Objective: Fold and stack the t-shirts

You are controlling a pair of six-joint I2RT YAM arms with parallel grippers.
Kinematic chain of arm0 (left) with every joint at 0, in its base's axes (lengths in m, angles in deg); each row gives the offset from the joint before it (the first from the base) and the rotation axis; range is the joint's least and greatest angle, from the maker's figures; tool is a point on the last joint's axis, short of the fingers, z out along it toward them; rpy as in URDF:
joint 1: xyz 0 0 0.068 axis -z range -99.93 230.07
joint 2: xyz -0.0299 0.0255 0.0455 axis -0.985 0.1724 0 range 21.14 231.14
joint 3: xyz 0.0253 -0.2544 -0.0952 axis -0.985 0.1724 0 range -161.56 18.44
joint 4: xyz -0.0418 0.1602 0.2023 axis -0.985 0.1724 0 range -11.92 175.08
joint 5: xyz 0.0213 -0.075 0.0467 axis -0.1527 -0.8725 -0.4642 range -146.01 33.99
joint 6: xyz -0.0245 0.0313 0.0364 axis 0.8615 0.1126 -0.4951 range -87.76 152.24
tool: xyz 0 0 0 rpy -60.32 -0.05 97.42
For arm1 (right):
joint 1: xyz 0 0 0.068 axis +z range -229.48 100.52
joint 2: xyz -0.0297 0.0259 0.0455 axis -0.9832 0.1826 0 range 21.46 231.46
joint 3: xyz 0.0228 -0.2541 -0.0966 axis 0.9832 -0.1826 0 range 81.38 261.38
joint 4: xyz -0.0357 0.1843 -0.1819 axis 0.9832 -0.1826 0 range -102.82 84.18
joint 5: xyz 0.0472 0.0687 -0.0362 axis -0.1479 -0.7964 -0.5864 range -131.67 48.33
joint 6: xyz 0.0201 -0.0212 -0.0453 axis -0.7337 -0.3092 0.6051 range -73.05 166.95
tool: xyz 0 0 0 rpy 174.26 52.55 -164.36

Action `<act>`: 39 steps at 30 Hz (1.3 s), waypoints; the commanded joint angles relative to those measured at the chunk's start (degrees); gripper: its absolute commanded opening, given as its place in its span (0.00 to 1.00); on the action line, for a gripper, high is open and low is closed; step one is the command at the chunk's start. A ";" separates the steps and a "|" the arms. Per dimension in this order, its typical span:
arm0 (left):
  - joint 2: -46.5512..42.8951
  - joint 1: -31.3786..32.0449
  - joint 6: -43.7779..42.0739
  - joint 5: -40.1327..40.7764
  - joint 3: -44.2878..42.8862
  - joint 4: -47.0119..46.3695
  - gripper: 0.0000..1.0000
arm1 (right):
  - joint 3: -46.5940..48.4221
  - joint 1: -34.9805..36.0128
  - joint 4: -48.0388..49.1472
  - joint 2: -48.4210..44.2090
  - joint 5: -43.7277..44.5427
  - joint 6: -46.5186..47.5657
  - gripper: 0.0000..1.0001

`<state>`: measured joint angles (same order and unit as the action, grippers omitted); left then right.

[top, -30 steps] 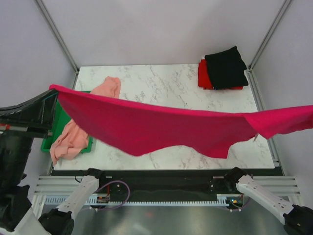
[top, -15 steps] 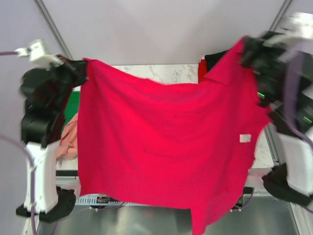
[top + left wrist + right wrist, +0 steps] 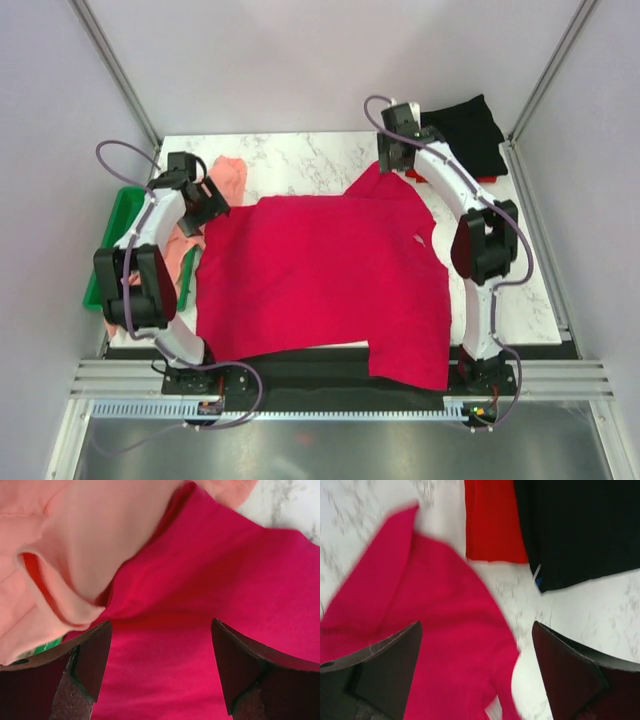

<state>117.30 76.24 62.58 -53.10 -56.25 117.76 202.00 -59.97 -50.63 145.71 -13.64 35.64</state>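
Your soft crimson cloth t-shirt (image 3: pixel 320 280) lies spread across the white marble table (image 3: pixel 300 160), hem over the near edge. Both the left tool (image 3: pixel 161 630) and right tool (image 3: pixel 476 630) gape apart, empty. Only the right wrist catches the black cloth t-shirt (image 3: pixel 580 525) and its blue tag (image 3: pixel 538 582), unreadable.

You've got four t-shirts in view here: one crimson shirt (image 3: pixel 320 280), one salmon-pink shirt (image 3: pixel 228 175), one black shirt (image 3: pixel 465 130) and one bright red shirt (image 3: pixel 492 520). Then there's just one green tray (image 3: pixel 116 216), and you're running two arms, the left arm (image 3: pixel 150 225) and the right arm (image 3: pixel 450 185).
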 commanded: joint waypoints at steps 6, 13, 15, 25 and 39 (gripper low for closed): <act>-15.72 1.55 -3.18 -8.60 3.23 -2.94 0.83 | -32.52 1.32 16.06 -27.56 -15.80 -10.65 0.98; -29.86 1.82 -10.38 -12.94 11.05 1.44 0.79 | -34.33 -0.08 23.54 -19.86 -27.85 -16.63 0.95; -33.83 1.82 -11.36 -13.03 13.60 3.64 0.79 | -31.25 -0.69 23.99 -16.33 -29.94 -17.78 0.93; -54.40 2.17 -8.01 -11.61 24.24 2.62 0.77 | -7.27 -3.16 23.64 7.30 -27.16 -18.49 0.84; -56.70 3.04 -7.58 -11.62 28.38 -1.27 0.75 | 5.24 -4.13 24.07 18.49 -21.97 -16.90 0.83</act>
<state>60.38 79.04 55.31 -64.99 -28.02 119.33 204.45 -63.58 -28.28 164.18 -37.77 18.15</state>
